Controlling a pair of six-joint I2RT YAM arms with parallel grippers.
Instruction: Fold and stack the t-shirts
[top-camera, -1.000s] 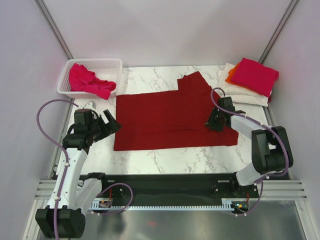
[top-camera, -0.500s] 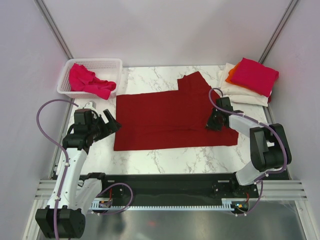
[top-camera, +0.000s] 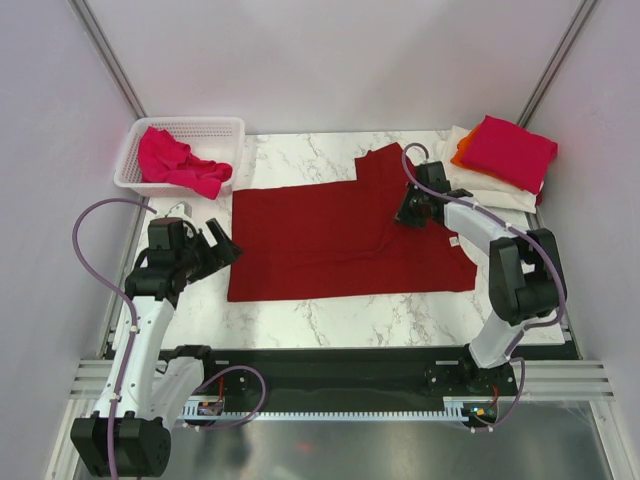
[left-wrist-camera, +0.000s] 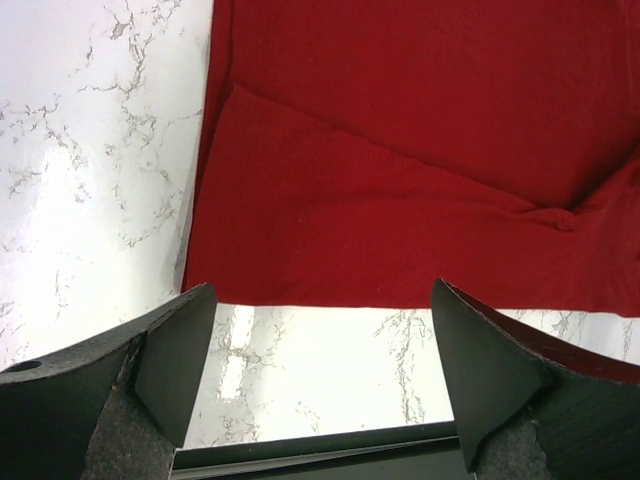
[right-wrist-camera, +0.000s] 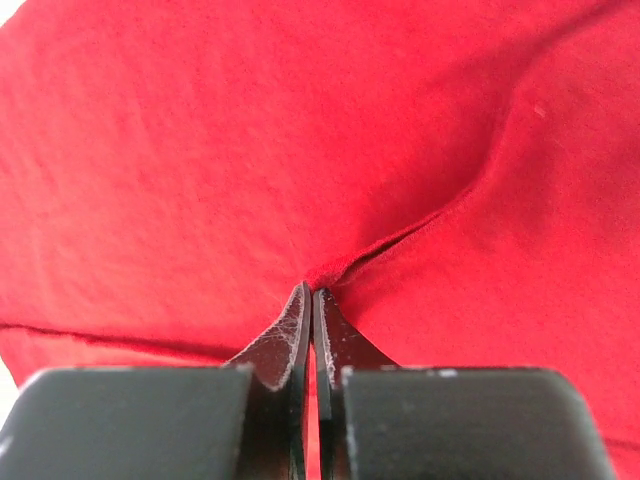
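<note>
A dark red t-shirt (top-camera: 320, 235) lies spread flat on the marble table. My right gripper (top-camera: 408, 208) is shut on a pinched fold of it near its upper right part; in the right wrist view the closed tips (right-wrist-camera: 313, 292) hold a ridge of red cloth (right-wrist-camera: 250, 150). My left gripper (top-camera: 225, 250) is open and empty, just off the shirt's left edge; the left wrist view shows bare marble between its fingers (left-wrist-camera: 190, 330) and the red shirt (left-wrist-camera: 400, 150) ahead. A bright pink t-shirt (top-camera: 508, 150) tops a folded stack over orange (top-camera: 462, 155) and cream-white (top-camera: 480, 185) shirts.
A white mesh basket (top-camera: 182, 124) at the back left holds a crumpled pink t-shirt (top-camera: 175, 160). The folded stack sits at the back right corner. White walls close in the table on three sides. A black rail runs along the near edge.
My right gripper has moved up and to the left across the red shirt, and is now shut on the cloth. The left arm has not moved.
</note>
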